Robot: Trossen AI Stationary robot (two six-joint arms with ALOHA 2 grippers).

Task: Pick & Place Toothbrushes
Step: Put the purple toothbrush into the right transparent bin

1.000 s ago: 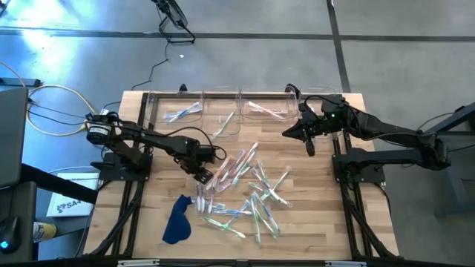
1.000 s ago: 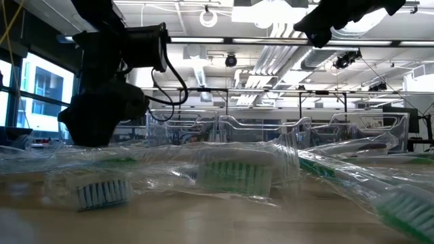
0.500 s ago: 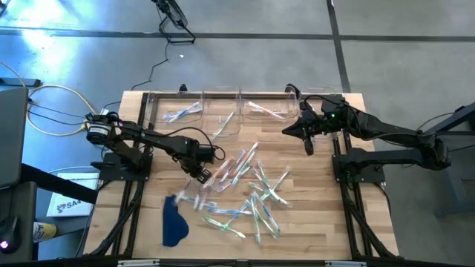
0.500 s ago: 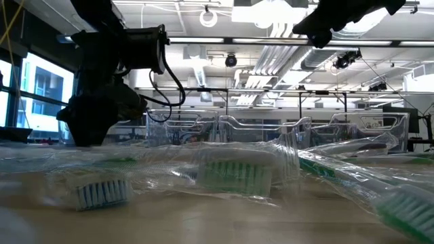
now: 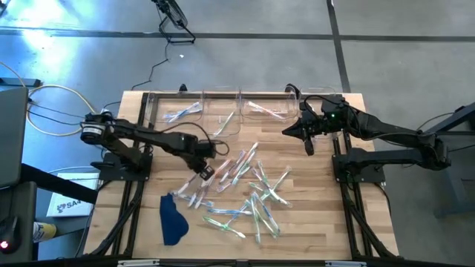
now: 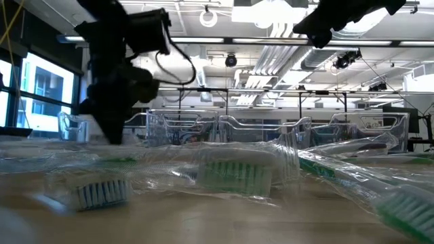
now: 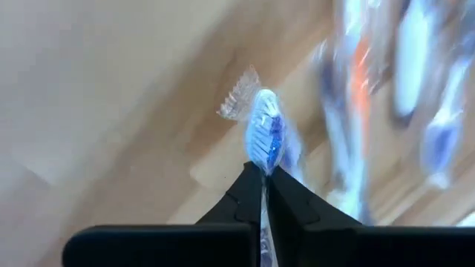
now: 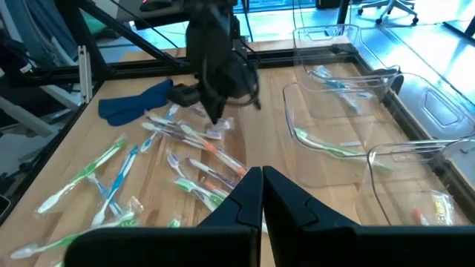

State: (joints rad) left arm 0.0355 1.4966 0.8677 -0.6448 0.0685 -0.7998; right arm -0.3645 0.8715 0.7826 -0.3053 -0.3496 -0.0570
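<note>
1. Left gripper (image 5: pixel 207 171), at about 9 o'clock of the table's centre in the high view, is closed on a wrapped blue-headed toothbrush (image 7: pixel 265 139); the left wrist view shows the bristle head jutting just past the pinched fingertips (image 7: pixel 252 194).
2. Risk: the hold sits on glossy wrapper near one end, so the brush may pivot or slide out as the arm travels; the slick film would be the cause.
3. Risk: neighbouring toothbrushes (image 5: pixel 252 194) lie crossed and overlapping at the centre, toward 5 o'clock. A wrapper edge caught with the held one could drag a second brush along.
4. Risk: the clear bins (image 5: pixel 223 111) stand in a row at 12 o'clock, a few brushes already inside. Their walls are hard to see, so a low carry could strike a rim.
5. Right gripper (image 5: pixel 307 138), fingers together and holding nothing, waits at about 1 o'clock just in front of the bins, near the delivery path.
6. Surface: a pale wooden table (image 5: pixel 319 215) of jointed planks, with a dark blue cloth (image 5: pixel 174 219) at 7 o'clock, near the pile's edge.
7. Room: a grey floor with cables surrounds the table; the low view shows an open ceiling (image 6: pixel 258 41) with pipes and strip lights, and windows at the left.
</note>
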